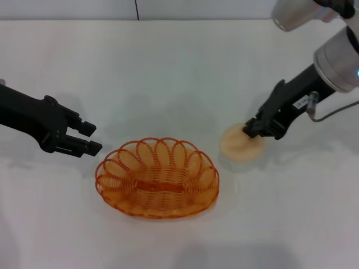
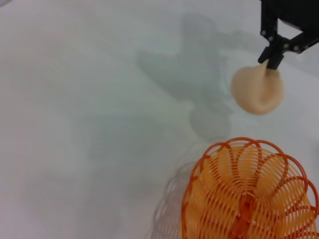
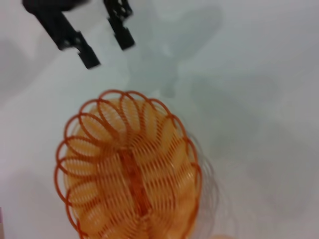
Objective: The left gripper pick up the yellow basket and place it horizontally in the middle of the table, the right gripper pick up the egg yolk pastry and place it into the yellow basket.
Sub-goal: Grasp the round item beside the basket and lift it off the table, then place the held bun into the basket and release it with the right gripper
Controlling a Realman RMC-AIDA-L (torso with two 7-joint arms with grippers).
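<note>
The yellow basket (image 1: pixel 157 177) lies lengthwise across the middle of the table (image 1: pixel 168 67), empty. It also shows in the left wrist view (image 2: pixel 249 191) and the right wrist view (image 3: pixel 128 167). My left gripper (image 1: pixel 90 138) is open and empty, just left of the basket's rim and apart from it; it also shows in the right wrist view (image 3: pixel 103 45). My right gripper (image 1: pixel 250 129) is shut on the far edge of the egg yolk pastry (image 1: pixel 240 145), right of the basket. In the left wrist view the right gripper (image 2: pixel 272 59) pinches the pastry (image 2: pixel 256 92), which casts a shadow beside it.
The white table stretches bare around the basket, with its back edge at the far wall (image 1: pixel 134 8). My right arm's silver joint with a blue light (image 1: pixel 336 61) reaches in from the far right corner.
</note>
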